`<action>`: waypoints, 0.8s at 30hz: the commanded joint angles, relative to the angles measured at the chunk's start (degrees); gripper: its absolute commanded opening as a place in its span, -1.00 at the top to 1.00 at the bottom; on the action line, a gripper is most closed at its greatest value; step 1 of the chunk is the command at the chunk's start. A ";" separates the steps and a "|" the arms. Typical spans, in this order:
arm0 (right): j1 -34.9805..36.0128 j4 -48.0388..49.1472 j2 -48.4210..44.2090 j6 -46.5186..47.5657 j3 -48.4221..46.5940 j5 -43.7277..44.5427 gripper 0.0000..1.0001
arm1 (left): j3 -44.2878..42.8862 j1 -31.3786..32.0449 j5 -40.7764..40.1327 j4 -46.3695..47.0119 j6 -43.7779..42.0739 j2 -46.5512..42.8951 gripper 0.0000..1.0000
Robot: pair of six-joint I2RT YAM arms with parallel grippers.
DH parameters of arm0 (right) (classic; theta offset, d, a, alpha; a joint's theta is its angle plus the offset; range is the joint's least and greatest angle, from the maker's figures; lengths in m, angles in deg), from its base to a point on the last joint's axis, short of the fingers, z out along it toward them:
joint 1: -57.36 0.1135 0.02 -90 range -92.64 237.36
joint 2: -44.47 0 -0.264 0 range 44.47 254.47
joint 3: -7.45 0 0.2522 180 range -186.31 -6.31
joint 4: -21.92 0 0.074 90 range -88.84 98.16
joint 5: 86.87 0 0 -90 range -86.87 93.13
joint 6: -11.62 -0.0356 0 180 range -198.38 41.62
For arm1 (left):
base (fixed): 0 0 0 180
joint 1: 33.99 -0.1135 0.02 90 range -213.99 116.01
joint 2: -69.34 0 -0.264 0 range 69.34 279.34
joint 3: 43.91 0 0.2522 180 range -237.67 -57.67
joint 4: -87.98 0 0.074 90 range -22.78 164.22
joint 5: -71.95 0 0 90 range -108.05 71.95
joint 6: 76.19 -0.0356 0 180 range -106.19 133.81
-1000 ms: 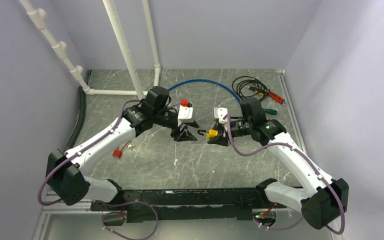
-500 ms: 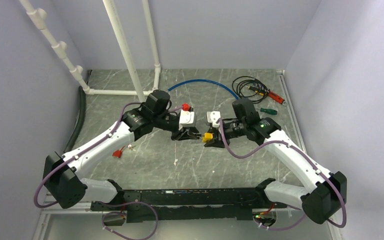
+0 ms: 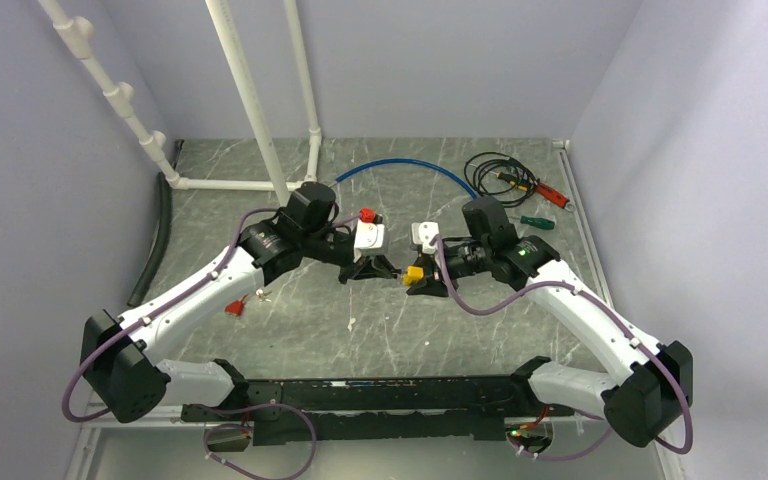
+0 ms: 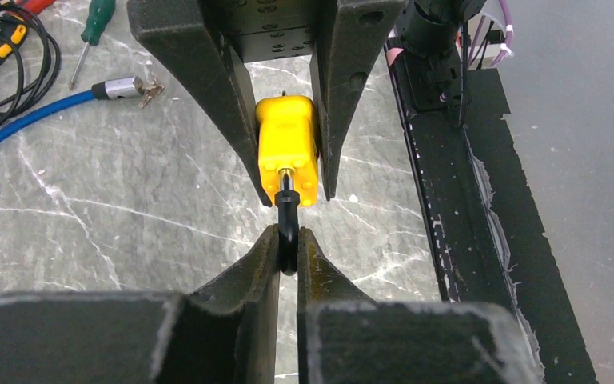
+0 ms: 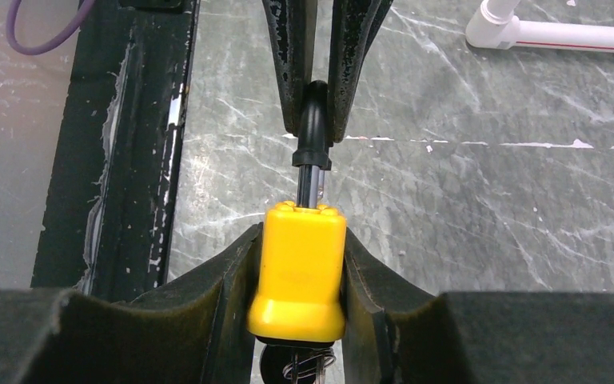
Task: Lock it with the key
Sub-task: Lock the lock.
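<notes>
- Padlock (image 5: pixel 300 276), yellow-bodied, hangs off the surface (image 3: pixel 360 340) about mid-table between the two arms. The right tool (image 5: pixel 300 236) is clamped on its flanks.
- Its black shackle (image 4: pixel 287 224) points toward the left arm. The left tool (image 4: pixel 288 244) is pinched onto the end of the loop, its fingers nearly meeting around it.
- The overhead view gives only a yellow speck between two black tools, and neither grip can be read there.
- The left wrist view shows the shackle entering the near face of the body.
- The right wrist view shows bare metal legs below the shackle's black sleeve. It also shows a dark ring with some wire under the body's other end, cropped too much to say what it is.
- The left wrist view shows the silver end fitting (image 4: pixel 120 86) of the blue cable (image 4: pixel 32 120) and a green-handled screwdriver (image 4: pixel 94 20). Both lie on the surface beyond the right tool, well apart from the padlock.
- The right wrist view catches the white pipe frame (image 5: pixel 560 34) lying behind the left tool, also well apart.
- A black rail (image 3: pixel 380 390) runs along the near edge. In both wrist views it passes beside the padlock, near but not touching.
- Grey walls close the left, back and right sides, well apart from both tools.
- A red tag (image 3: pixel 232 307) lies on the surface beside the left forearm, and a coil of black cord (image 3: pixel 490 170) sits in the far right corner.
</notes>
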 commanded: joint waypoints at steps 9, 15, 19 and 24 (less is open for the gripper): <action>1.07 8.37 1.34 -0.51 -2.43 0.53 1.00 | 0.24 0.50 5.08 2.36 5.35 0.00 1.00; 2.31 10.43 3.20 -1.36 -4.93 0.07 1.00 | 1.22 1.33 5.42 3.95 6.58 0.82 1.00; 3.14 12.26 4.21 -2.40 -6.08 0.25 1.00 | 1.40 1.84 5.67 4.49 7.38 2.04 1.00; 3.00 11.65 4.49 -4.01 -7.06 0.50 1.00 | 0.18 0.79 2.64 5.85 11.25 1.40 1.00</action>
